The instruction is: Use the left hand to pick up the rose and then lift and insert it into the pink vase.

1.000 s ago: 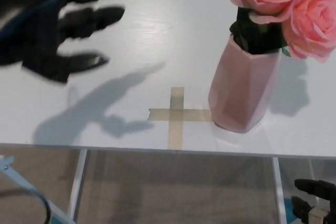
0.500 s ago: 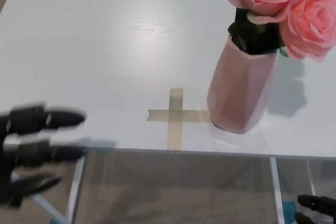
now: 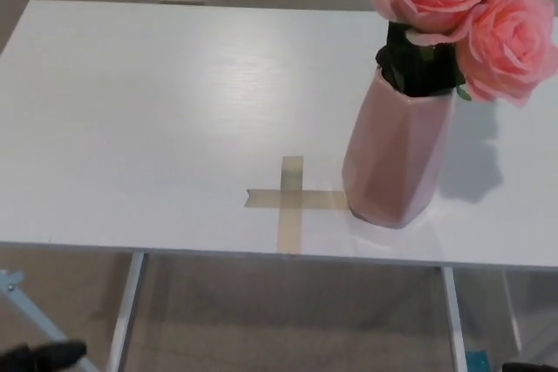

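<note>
Head view
Change since the earlier frame: your left hand, which stood blurred at the lower left edge half a second ago, has dropped almost out of sight; the whole picture has also shifted slightly, so read that as camera movement, not movement of the things.
Left hand (image 3: 44, 355): only a dark tip shows at the bottom left corner, below the bench edge; you cannot tell from this how far its fingers are spread, and it touches nothing visible.
Right hand: a dark sliver at the bottom right edge may be part of it, but it is too small for you to tell.
Bench (image 3: 157, 102): white top, filling most of the picture, with its front edge running across the lower third.
Tape cross (image 3: 290, 200): tan, flat on the bench near the front edge, its right arm reaching the foot of the vase.
Pink vase (image 3: 397, 158): upright on the bench, right of centre, just beside the cross.
Roses (image 3: 458, 6): pink blooms standing in the vase mouth above dark leaves, at least two heads visible, cut off by the top and right edges.
Floor (image 3: 288, 320): beige, seen under the bench between its white legs.
</note>
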### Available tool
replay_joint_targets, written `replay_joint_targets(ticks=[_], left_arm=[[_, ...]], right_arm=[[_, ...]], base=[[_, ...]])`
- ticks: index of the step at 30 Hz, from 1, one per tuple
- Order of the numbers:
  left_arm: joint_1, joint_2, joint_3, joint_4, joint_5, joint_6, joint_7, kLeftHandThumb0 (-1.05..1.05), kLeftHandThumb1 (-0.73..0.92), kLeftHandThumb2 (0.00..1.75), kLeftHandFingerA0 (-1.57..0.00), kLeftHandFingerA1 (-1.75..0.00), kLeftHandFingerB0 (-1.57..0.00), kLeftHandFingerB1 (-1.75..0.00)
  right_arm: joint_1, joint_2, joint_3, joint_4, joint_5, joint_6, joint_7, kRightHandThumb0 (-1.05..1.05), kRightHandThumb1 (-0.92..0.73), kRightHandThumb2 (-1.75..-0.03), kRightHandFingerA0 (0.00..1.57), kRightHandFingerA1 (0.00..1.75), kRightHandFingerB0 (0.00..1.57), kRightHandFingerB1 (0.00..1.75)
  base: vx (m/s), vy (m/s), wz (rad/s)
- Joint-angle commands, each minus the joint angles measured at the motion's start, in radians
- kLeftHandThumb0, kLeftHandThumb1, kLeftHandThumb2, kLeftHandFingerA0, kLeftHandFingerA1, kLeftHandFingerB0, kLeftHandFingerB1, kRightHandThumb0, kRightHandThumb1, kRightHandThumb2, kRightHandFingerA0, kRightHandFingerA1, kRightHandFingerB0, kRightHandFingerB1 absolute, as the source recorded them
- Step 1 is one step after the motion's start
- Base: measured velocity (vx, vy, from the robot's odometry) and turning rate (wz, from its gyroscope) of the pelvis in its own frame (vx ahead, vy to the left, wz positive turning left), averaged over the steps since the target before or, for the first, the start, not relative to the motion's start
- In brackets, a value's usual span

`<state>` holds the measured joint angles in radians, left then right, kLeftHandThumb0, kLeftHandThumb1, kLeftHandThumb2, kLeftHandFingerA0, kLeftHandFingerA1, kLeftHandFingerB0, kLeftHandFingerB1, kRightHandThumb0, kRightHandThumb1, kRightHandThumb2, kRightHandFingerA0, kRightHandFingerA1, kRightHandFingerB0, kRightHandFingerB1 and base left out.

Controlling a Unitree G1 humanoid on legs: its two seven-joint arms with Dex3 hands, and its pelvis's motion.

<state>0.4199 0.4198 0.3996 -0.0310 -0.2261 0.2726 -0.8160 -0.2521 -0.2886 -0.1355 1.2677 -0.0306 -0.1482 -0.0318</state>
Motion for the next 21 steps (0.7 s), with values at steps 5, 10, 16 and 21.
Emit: replay_joint_targets(ticks=[5, 10, 16, 21], left_arm=[[-0.26, 0.034, -0.284, 0.628, 0.406, -0.265, 0.47, -0.36, 0.38, 0.96, 0.0, -0.48, 0.0, -0.46], [-0.379, -0.032, -0.182, 0.906, 0.306, -0.323, 0.702, -0.7, 0.63, 0.6, -0.27, -0.32, -0.24, -0.29], [-0.504, 0.018, -0.2, 1.038, 0.279, -0.363, 0.637, -0.71, 0.62, 0.6, -0.3, -0.33, -0.25, -0.29], [-0.568, 0.047, -0.158, 1.065, 0.231, -0.399, 0.621, -0.67, 0.62, 0.59, -0.29, -0.33, -0.24, -0.29]], right_arm=[[0.063, 0.023, -0.005, 0.024, 0.0, -0.008, -0.022, -0.29, -0.62, -0.58, 0.72, 0.45, 0.61, 0.41], [0.045, 0.036, -0.009, 0.014, 0.008, -0.016, -0.017, -0.3, -0.62, -0.58, 0.73, 0.45, 0.61, 0.41], [-0.032, 0.008, -0.041, 0.0, 0.035, 0.001, -0.008, -0.3, -0.61, -0.58, 0.74, 0.45, 0.61, 0.42], [-0.114, 0.014, -0.052, -0.009, 0.039, 0.014, 0.002, -0.27, -0.61, -0.58, 0.74, 0.45, 0.63, 0.42]], base=[[0.0, 0.0, 0.0], [0.0, 0.0, 0.0], [0.0, 0.0, 0.0], [0.0, 0.0, 0.0]])
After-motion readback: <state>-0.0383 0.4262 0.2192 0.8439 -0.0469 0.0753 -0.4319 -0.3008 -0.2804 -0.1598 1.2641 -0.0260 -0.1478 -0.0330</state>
